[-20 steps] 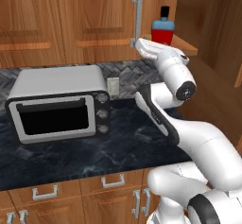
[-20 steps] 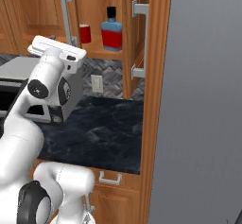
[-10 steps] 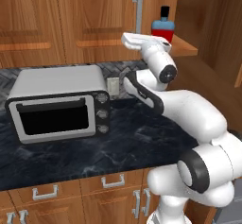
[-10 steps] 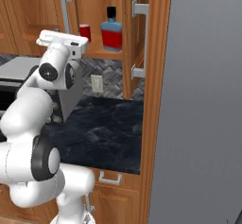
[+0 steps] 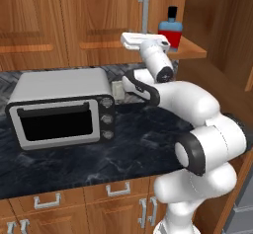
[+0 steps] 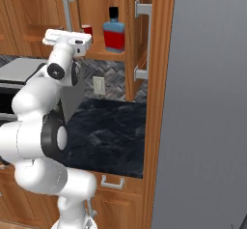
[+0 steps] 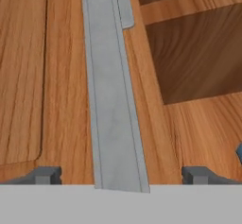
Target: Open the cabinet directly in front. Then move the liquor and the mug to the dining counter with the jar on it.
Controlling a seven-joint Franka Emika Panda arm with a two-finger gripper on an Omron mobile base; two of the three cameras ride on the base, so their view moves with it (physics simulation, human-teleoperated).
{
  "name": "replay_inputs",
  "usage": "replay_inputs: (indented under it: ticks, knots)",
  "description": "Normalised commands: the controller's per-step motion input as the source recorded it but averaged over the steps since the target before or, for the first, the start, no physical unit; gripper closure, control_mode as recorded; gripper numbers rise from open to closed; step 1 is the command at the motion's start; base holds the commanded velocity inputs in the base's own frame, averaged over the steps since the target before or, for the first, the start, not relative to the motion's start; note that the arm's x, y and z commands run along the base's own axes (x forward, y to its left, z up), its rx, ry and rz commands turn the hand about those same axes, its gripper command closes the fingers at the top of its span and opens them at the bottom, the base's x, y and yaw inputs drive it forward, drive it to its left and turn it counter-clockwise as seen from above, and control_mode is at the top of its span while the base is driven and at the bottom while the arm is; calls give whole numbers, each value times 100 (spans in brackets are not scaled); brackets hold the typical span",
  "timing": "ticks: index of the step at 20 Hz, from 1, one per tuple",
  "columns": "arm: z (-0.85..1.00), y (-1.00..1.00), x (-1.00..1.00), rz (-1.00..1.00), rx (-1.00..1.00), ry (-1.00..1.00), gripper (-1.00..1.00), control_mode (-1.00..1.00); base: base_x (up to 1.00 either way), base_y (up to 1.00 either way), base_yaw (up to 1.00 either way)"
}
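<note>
Gripper (image 7: 121,175) jaws wide apart, grey bar handle (image 7: 113,95) running between them, nothing clamped. Hand has swung left since a second ago, off the shelf front toward the left door of the cabinet (image 5: 192,50). Liquor (image 6: 114,31) unmoved on the shelf, mug (image 6: 87,29) just left of it, partly behind the hand. Toaster oven (image 5: 62,107) on the table (image 5: 133,144), same spot.

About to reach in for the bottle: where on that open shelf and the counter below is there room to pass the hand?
The shelf is bare right of the liquor, up to the open right door. Left of it is tight: the mug sits close, with the open tool at the left door's handle. On the counter, right of the toaster oven is bare.
</note>
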Motion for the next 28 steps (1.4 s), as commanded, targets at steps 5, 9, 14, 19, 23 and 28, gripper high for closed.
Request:
replay_inputs:
  ticks: [5,9,14,19,23,28]
  knots:
    - [0,1,57,-1,0,10,100,-100,0,0,0]
    - [0,0,1,0,0,0,100,-100,0,0,0]
    - [0,0,-3,0,0,0,100,-100,0,0,0]
    - [4,29,-24,-3,0,6,100,-100,0,0,0]
    - [11,68,-50,-7,0,13,100,-100,0,0,0]
    - [14,79,-66,-8,-2,14,100,-100,0,0,0]
